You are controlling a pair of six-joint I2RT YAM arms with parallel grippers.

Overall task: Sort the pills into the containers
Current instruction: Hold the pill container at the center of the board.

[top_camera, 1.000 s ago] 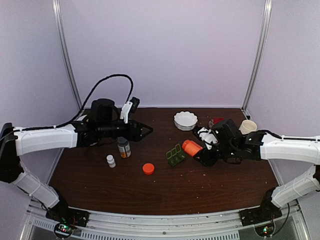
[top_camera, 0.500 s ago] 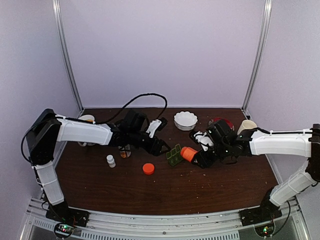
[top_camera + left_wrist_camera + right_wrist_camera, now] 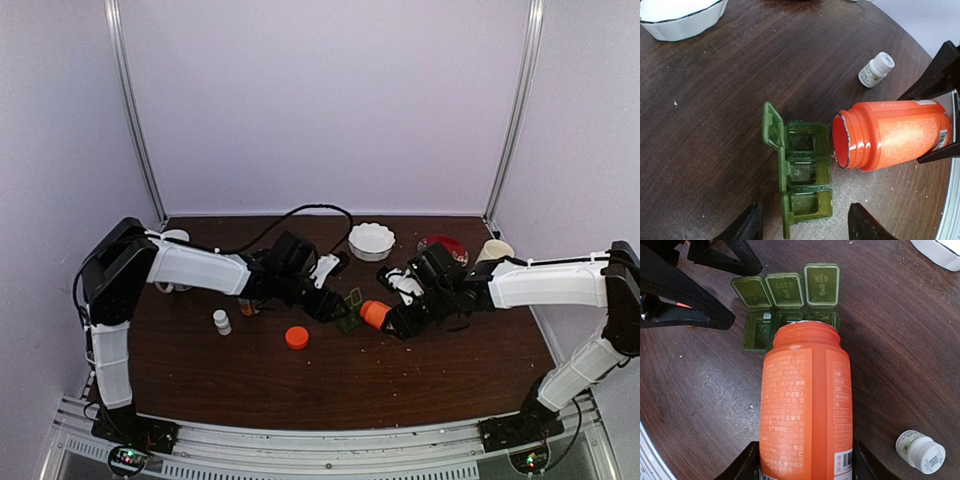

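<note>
The left arm has swung in from the table's left rear, and the right arm has brought the orange bottle (image 3: 805, 405) down. Open wood runs from the table's near edge (image 3: 330, 415) to the orange cap (image 3: 296, 337). The small white bottle (image 3: 221, 321) stands left of it. At mid-table the left gripper (image 3: 806, 215) straddles the green pill box (image 3: 807, 175), fingers apart and clear of its sides. The lids (image 3: 785, 290) are open. The right gripper (image 3: 804, 460) is clamped on the tipped bottle, whose mouth is at the cells' rim. The pills cannot be made out. The white bowl (image 3: 371, 240) sits near the far edge.
</note>
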